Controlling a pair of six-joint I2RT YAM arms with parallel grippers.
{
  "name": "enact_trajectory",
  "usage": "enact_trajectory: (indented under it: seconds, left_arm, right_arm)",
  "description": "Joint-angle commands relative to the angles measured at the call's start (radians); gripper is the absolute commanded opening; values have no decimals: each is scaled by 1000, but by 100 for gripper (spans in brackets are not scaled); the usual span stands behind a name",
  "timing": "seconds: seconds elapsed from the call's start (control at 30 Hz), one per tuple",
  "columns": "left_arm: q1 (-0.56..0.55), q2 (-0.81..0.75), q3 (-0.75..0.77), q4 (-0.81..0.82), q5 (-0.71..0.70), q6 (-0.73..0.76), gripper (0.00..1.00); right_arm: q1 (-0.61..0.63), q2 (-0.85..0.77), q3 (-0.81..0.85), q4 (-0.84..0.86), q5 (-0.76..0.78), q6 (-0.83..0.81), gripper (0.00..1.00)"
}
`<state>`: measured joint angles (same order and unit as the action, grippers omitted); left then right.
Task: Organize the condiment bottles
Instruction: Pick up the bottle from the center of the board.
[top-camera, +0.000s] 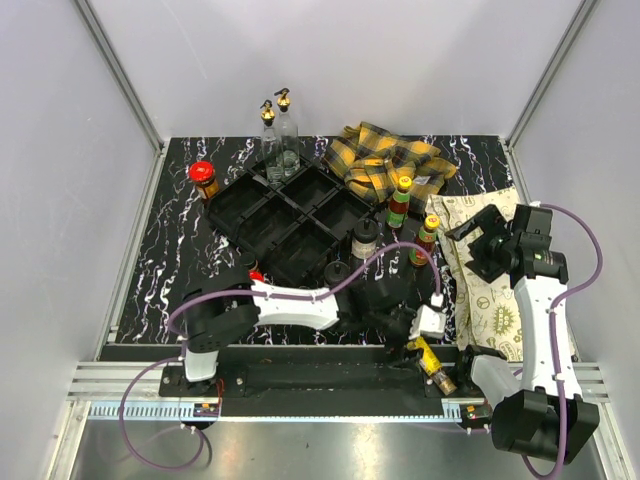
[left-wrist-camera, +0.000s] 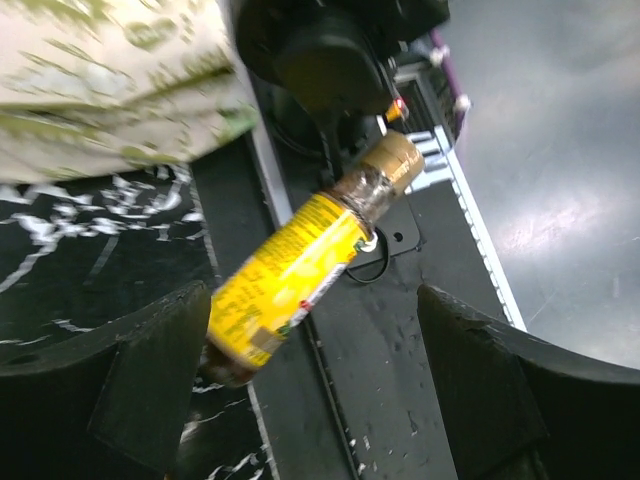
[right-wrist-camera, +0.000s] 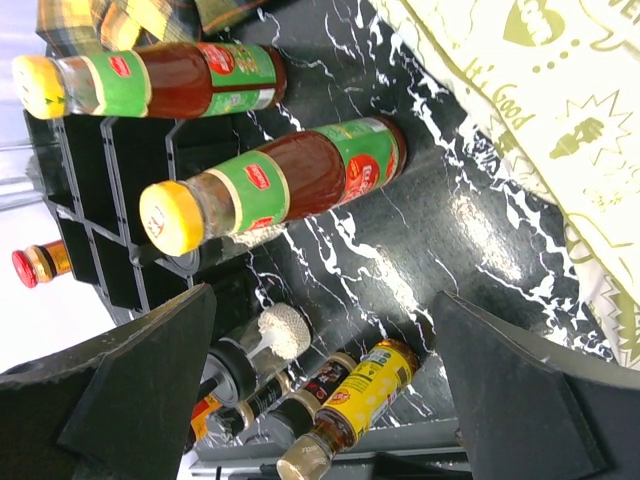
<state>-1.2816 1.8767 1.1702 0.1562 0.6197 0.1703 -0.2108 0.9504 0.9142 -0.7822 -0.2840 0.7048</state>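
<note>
The left hand (top-camera: 405, 330) reached across to the near right of the black marbled worktop (top-camera: 180, 260). Its fingers (left-wrist-camera: 130, 380) stood wide apart on either side of a yellow-labelled bottle (left-wrist-camera: 290, 285). The bottle lay on its side across the worktop's near edge, tan cap pointing away from the hand. Its base sat close by one finger, but nothing clamped it.

The right hand (top-camera: 478, 245) was released too, spread wide with nothing between its fingers, above a cream printed cloth (top-camera: 500, 300) at the right side.

Two yellow-capped sauce bottles stood upright, one (top-camera: 401, 200) just beside the yellow plaid cloth (top-camera: 385, 160), the other (top-camera: 428, 238) nearer the arms. A black-capped shaker (top-camera: 365, 238) stood against the right edge of the black divided tray (top-camera: 250, 205). Two clear gold-spouted glass bottles (top-camera: 285, 135) stood together at the tray's far corner; whether they were inside a compartment could not be told. A red-lidded amber jar (top-camera: 204, 178) stood on the worktop just off the tray's left corner.
</note>
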Motion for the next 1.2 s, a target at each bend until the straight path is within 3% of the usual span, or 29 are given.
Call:
enact_trajectory:
  seconds: [0.0, 0.8, 0.9, 1.17]
  left_arm:
    - [-44, 32, 0, 40, -118, 60, 87]
    - [-96, 179, 105, 42, -273, 182, 89]
    - [-97, 185, 112, 40, -285, 186, 84]
    - [-96, 199, 158, 0, -294, 205, 54]
  right_arm:
    - [-7, 4, -17, 26, -55, 10, 100]
    - [-16, 16, -81, 75, -121, 44, 100]
    - [-18, 16, -86, 78, -121, 45, 100]
    - [-19, 8, -97, 81, -121, 45, 100]
